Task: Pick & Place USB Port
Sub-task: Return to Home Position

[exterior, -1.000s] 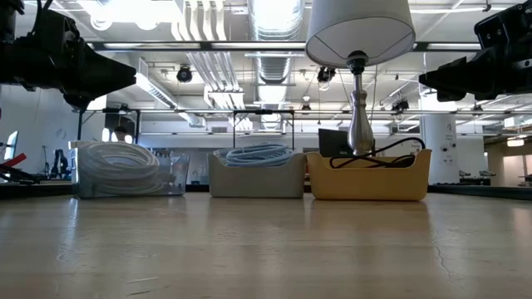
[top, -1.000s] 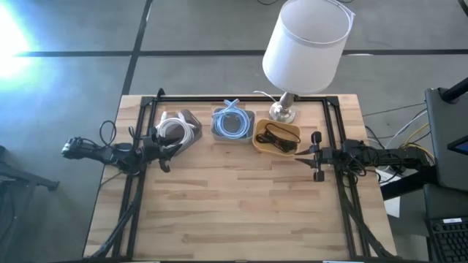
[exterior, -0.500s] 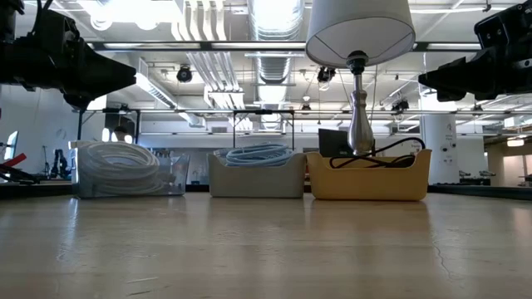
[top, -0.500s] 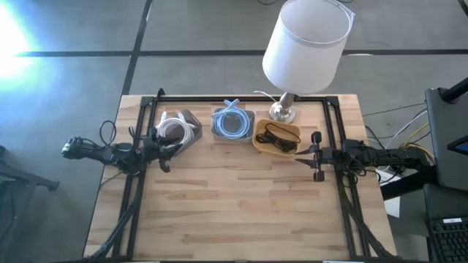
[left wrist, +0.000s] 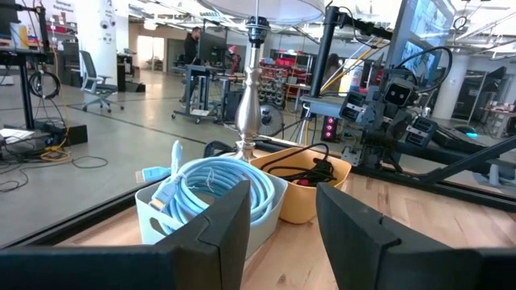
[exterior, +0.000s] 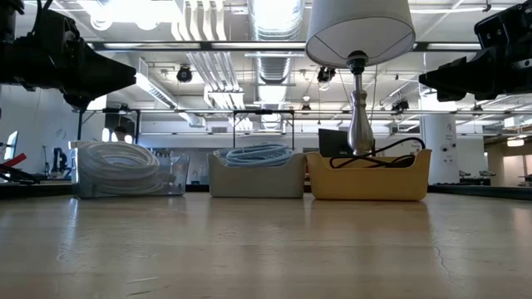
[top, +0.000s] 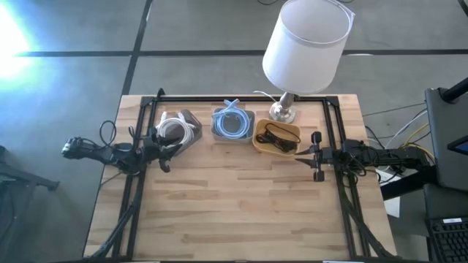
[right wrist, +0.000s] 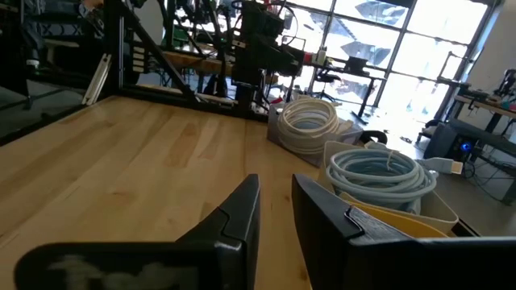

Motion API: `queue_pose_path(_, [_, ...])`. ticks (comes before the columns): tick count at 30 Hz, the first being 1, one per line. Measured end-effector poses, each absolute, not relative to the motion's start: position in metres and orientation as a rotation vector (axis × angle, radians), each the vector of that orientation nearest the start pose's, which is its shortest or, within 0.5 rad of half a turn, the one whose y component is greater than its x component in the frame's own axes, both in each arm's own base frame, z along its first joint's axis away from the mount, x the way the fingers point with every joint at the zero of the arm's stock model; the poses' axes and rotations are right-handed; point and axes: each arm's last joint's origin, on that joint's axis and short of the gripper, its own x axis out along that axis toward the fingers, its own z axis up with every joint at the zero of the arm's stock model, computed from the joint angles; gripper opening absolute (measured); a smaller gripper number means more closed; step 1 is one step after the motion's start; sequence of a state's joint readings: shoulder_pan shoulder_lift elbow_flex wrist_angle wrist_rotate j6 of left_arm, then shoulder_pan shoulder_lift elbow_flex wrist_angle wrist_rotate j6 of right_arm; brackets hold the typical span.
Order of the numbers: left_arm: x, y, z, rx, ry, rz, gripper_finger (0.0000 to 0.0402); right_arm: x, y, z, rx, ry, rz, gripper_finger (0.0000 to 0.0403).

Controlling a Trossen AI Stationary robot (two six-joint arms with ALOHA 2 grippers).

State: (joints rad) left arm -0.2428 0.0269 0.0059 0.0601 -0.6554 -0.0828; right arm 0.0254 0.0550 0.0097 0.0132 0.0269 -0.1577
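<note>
Wooden table, read as a clock from the high view, 12 at the far edge. Three bins sat in a row across the far half. Yellow bin was at about 1 o'clock from the table centre, flat on the wood. The black USB cable lay bunched inside it, one loop poking above the rim in the low view. Grey bin sat at 12 o'clock, just beside the yellow bin at its 9 o'clock side, holding a coiled blue cable. Clear bin sat at 11 o'clock with a white cable coiled in it. A lamp with a white shade stood with its metal base at the yellow bin's 12 o'clock, close by; touching or not, could not tell.

Left gripper hung above the table at about 10 o'clock, by the clear bin's 8 o'clock side, pointing toward 3 o'clock. Its fingers were spread with a plain gap, released, nothing between them. Right gripper hung at about 2 o'clock, at the yellow bin's 4 o'clock, near but apart from it, pointing toward 9 o'clock. Its fingers were parted by a narrow gap, released, nothing held. In the low view both arms showed above the bin tops, off the wood. A person stood far off in the room beyond the table.
</note>
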Motion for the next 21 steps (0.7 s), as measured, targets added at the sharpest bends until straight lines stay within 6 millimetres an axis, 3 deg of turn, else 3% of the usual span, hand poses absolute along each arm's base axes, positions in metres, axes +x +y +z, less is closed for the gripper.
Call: queue_pose_path(21, [0.0944, -0.0051, 0.169, -0.099, -0.052, 0.412, 0.0147, 0.1005, 0.0018, 0.1637, -0.158, 0.032, 0.001, 0.0087])
